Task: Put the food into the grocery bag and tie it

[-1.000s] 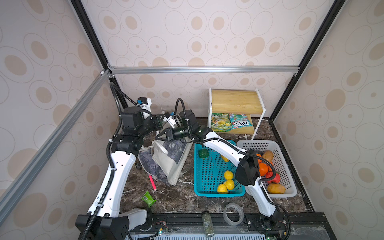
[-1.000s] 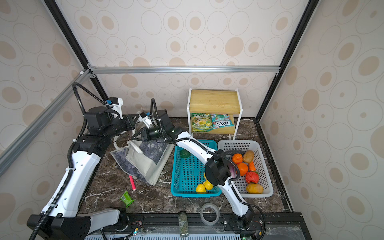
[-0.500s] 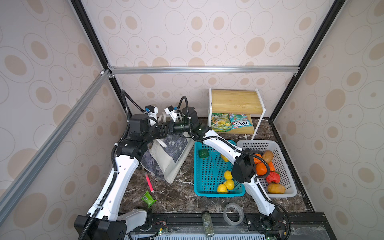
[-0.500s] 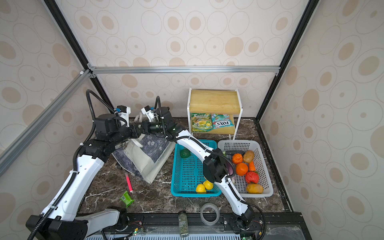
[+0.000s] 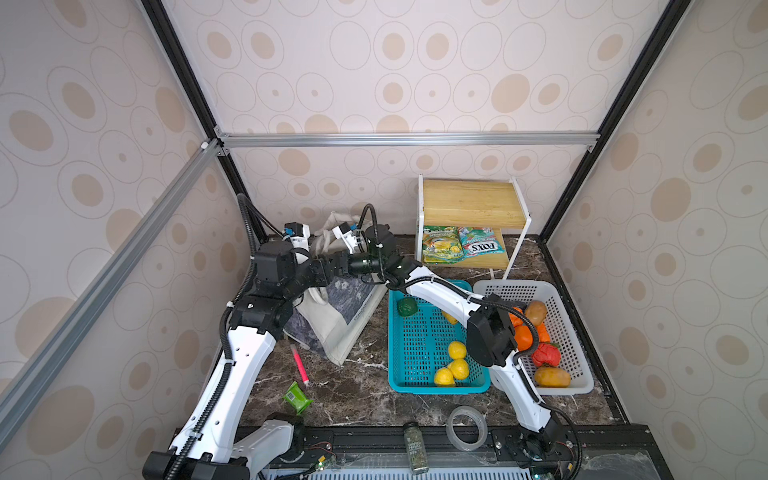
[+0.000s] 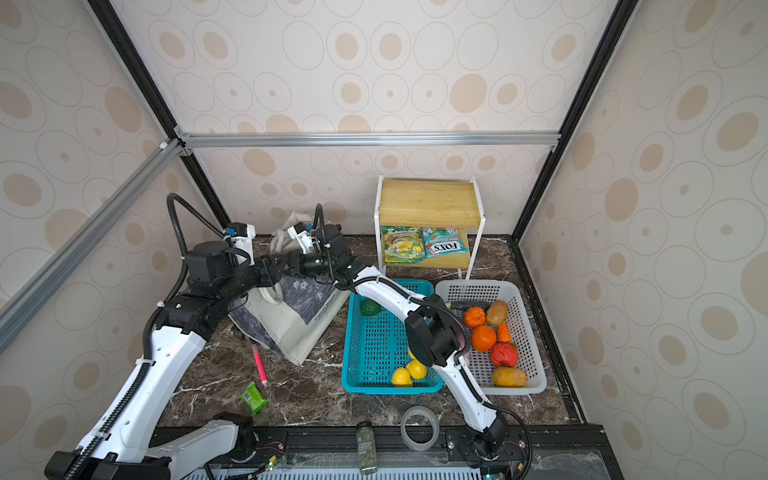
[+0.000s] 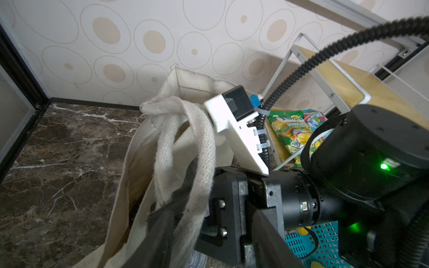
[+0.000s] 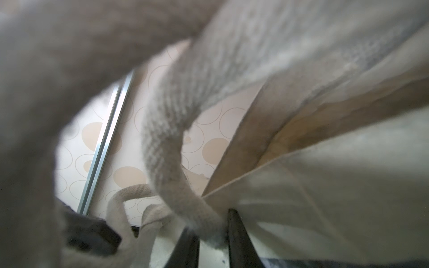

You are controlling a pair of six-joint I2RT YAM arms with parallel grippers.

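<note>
The grocery bag (image 5: 345, 320) lies slumped at the back left of the table, its white strap handles (image 7: 202, 143) bunched up above it. My left gripper (image 5: 326, 269) and right gripper (image 5: 341, 264) meet nose to nose over the handles. The left gripper (image 7: 204, 222) is open, with a strap and the right gripper's head between its fingers. The right gripper (image 8: 212, 232) has its fingers parted, a strap (image 8: 167, 162) lying unsqueezed between them. Candy packets (image 5: 461, 249) lie on the shelf. Toy fruits sit in the teal basket (image 5: 436, 388) and white basket (image 5: 582, 386).
A wooden shelf (image 5: 469, 203) stands at the back right. A pink marker (image 5: 300, 363) and a green packet (image 5: 297, 398) lie in front of the bag. A spice jar (image 5: 415, 446) and tape roll (image 5: 467, 428) sit at the front edge.
The left gripper has come down close to the right gripper over the bag's handles. Both grippers, shut a second ago, have parted their fingers.
</note>
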